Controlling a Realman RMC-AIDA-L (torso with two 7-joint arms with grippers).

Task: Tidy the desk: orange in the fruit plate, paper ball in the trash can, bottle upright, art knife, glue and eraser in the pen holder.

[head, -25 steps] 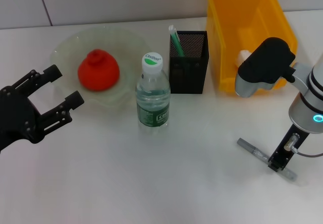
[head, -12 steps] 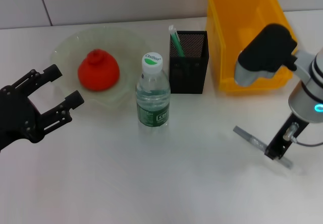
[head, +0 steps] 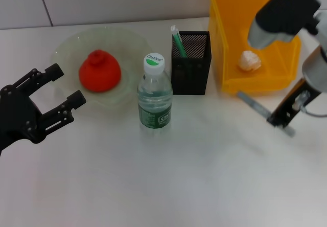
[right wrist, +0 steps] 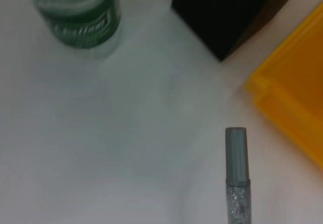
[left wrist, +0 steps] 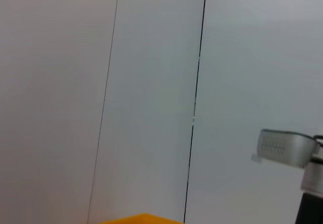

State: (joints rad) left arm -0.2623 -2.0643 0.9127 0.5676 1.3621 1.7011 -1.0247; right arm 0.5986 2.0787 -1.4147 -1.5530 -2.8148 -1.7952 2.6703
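My right gripper (head: pixel 282 117) is clamped on the art knife (head: pixel 265 113), a grey stick carried off the desk (head: pixel 168 186) just in front of the trash can (head: pixel 245 32), near the desk's right edge. My left gripper (head: pixel 53 96) hangs parked over the left edge, fingers spread, holding nothing.

Done as far as I can see: orange (head: pixel 99 72) sits in the fruit plate (head: pixel 69 45) at the back left; paper ball (head: pixel 250 61) lies inside the trash can at the back right; bottle (head: pixel 155 91) stands upright mid-desk, just beside the pen holder (head: pixel 190 63). A green pen-like thing (head: pixel 178 41) sticks out of the holder; can't tell what it is. Left, I judge: knife into the holder. Glue and eraser not visible anywhere, maybe already inside, can't tell.

Right wrist view gives what the head view lacks: knife tip (right wrist: pixel 236 156) close up, aimed toward the holder's corner (right wrist: pixel 227 12), with bottle label (right wrist: pixel 83 24) and trash can rim (right wrist: pixel 290 118) near. Left wrist view shows only wall, a sliver of yellow can (left wrist: pixel 141 219) and part of the other arm.
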